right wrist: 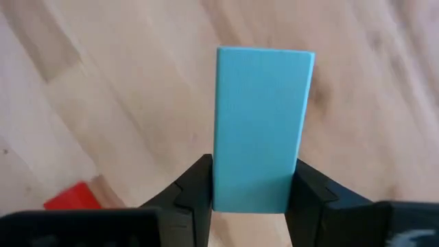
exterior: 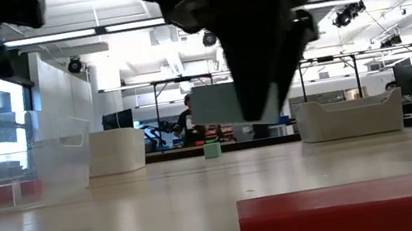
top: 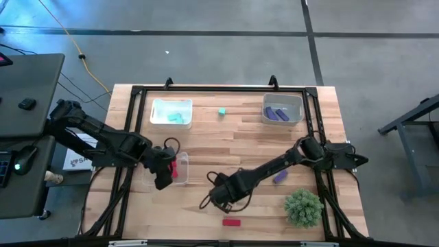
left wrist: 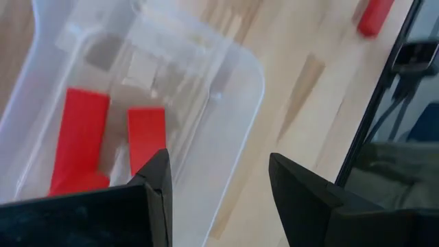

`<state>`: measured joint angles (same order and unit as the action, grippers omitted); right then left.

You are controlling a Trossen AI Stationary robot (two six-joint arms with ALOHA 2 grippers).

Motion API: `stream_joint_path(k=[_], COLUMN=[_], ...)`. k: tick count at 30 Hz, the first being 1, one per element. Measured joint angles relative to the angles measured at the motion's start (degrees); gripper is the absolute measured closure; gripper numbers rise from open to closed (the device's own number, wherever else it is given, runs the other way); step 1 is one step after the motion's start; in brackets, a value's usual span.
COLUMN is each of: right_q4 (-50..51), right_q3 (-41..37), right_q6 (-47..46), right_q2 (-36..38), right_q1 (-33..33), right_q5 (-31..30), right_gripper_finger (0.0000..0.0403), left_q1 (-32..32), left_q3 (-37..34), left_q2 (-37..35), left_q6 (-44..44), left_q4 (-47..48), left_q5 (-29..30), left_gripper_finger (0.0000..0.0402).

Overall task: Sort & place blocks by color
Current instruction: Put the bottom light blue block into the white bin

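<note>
The right claw [right wrist: 250, 189] is clamped on a teal block [right wrist: 264, 127], which stands up from between its two fingers above the bare wooden surface [top: 240, 147]. From above, this claw [top: 223, 195] sits just behind a red block [top: 232, 222] lying near the surface's front edge, with the spiky green plant [top: 303, 207] off to that block's right. A purple block [top: 280, 178] lies beside the right arm, behind the plant.

The left claw [left wrist: 219, 185] is spread apart with nothing between its fingers, hovering over the edge of a clear tray [left wrist: 233, 89] that holds red blocks [left wrist: 82, 137]. Seen from above, this claw [top: 164, 171] and tray [top: 180, 168] are well to the left of the red block on the surface.

Along the far side, a tray [top: 159, 104] holds teal blocks [top: 180, 117], another tray [top: 291, 101] holds purple blocks [top: 277, 114], and a lone teal block [top: 222, 111] sits between them.
</note>
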<state>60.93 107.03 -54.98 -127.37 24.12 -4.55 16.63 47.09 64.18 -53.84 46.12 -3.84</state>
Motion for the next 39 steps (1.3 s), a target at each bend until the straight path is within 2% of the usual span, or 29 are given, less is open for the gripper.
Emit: stream_joint_path(k=[5, 13, 27, 39], right_q4=[-3.03, -6.28, -10.61, -12.43], right_q3=[0.13, 0.15, 0.15, 0.15], right_q6=[5.69, 13.67, 28.12, 36.02], right_q2=[1.52, 3.74, 6.85, 6.86], right_q1=[-1.91, -6.71, -17.01, -22.28], right_q5=[-1.08, -0.52, 7.97, 14.25], right_gripper_finger=[0.0288, 0.0288, 0.0288, 0.0288], left_q1=[-4.58, -11.51, -21.44, -26.19], left_q3=[0.01, 0.01, 0.01, 0.01], left_q2=[-0.02, 0.0, 0.0, 0.0], left_q6=[2.82, 17.11, 42.01, 54.87], left_q4=[-3.66, -11.01, -15.53, -19.24], left_q5=[-0.45, -3.73, -4.7, -4.74], left_gripper_finger=[0.025, 0.025, 0.025, 0.025])
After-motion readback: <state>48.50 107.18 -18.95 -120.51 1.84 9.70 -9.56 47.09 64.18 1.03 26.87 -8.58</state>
